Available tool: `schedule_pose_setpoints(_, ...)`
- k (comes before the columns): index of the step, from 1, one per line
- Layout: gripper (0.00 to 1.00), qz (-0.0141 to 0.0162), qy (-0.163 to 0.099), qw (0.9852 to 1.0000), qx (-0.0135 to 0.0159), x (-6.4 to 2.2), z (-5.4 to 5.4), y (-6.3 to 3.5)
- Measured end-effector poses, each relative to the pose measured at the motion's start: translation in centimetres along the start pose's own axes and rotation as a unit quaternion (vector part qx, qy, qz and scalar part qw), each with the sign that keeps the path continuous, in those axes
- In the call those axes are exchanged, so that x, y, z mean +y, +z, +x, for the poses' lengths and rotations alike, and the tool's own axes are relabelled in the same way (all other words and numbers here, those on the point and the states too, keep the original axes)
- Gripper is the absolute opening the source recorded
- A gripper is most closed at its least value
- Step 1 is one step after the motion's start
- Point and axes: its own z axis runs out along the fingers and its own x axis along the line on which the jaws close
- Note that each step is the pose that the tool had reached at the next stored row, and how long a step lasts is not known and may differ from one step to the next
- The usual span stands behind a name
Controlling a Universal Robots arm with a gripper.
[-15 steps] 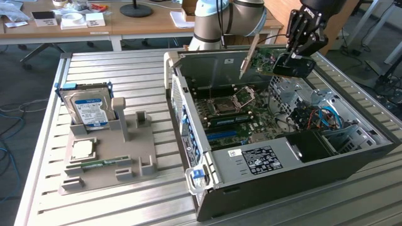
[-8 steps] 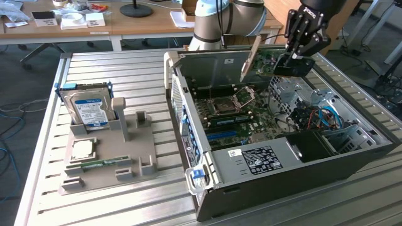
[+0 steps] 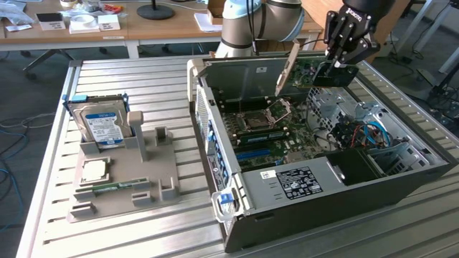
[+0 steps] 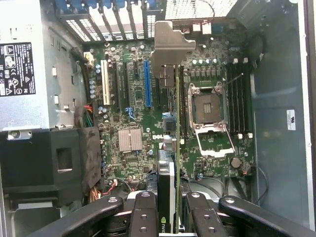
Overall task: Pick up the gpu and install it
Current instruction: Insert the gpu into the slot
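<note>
hand [image 3: 336,64] clamped on the gpu [image 3: 313,72], narrow grip across the card's thickness, nothing loose that I can see

gpu is in the air over the open pc case [image 3: 344,199], clear of the motherboard [image 3: 265,134], not seated. silver bracket [image 3: 289,67] hangs at the end away from the hand

wrist view: card edge-on [image 4: 169,173], running between the blue slot [image 4: 147,84] and the cpu socket [image 4: 207,108], bracket [image 4: 170,49] toward the rear slot openings

my read: pick is done, we're in the carry/align part of install

what this step calls for: card edge parallel to and square over its slot, bracket tab lined up with the rear cutout, no tilt in the grip. can't tell from here if it's exactly over a slot

hard drive [image 3: 104,126] sits in its fixture on the bench [image 3: 129,70], well apart
</note>
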Motion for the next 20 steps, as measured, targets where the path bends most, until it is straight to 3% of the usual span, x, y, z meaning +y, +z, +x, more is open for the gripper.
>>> schedule_pose_setpoints(3,0.27,0.0027,-0.001,1.0,-0.0002,0.11,0.0,0.11)
schedule_pose_setpoints(11,0.27,0.019,-0.006,0.9998,-0.0012,0.65,0.0,0.91)
schedule_pose_setpoints(20,0.27,0.021,-0.009,0.9997,-0.0008,1.7,0.1,1.11)
